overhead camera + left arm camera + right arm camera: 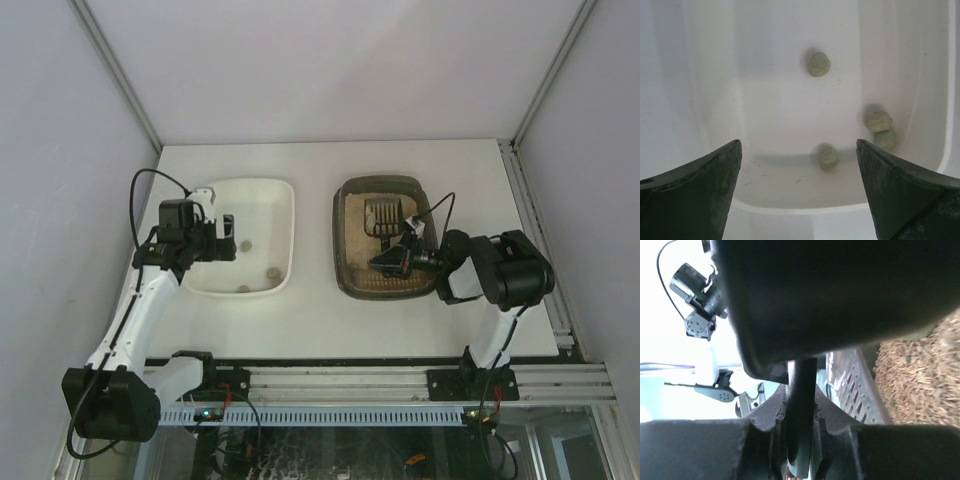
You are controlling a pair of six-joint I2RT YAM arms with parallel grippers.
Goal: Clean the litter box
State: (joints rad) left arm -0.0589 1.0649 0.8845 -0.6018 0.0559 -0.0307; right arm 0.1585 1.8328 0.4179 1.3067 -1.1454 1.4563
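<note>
The dark brown litter box (341,250) sits right of centre, holding pale beige sand (920,375). The black slotted scoop (383,216) is held above the sand inside it. My right gripper (398,258) is over the box's near right part and shut on the scoop's handle (801,405). The slotted blade (856,390) shows just beyond the fingers. My left gripper (226,246) is open and empty over the left side of the white tray (285,215). Its fingers (700,185) frame several grey-green clumps (817,64) lying on the tray floor.
The white tray's near rim (805,209) runs just below my left fingertips. The enclosure's side walls stand left and right of the table, and a metal rail (400,385) runs along the near edge.
</note>
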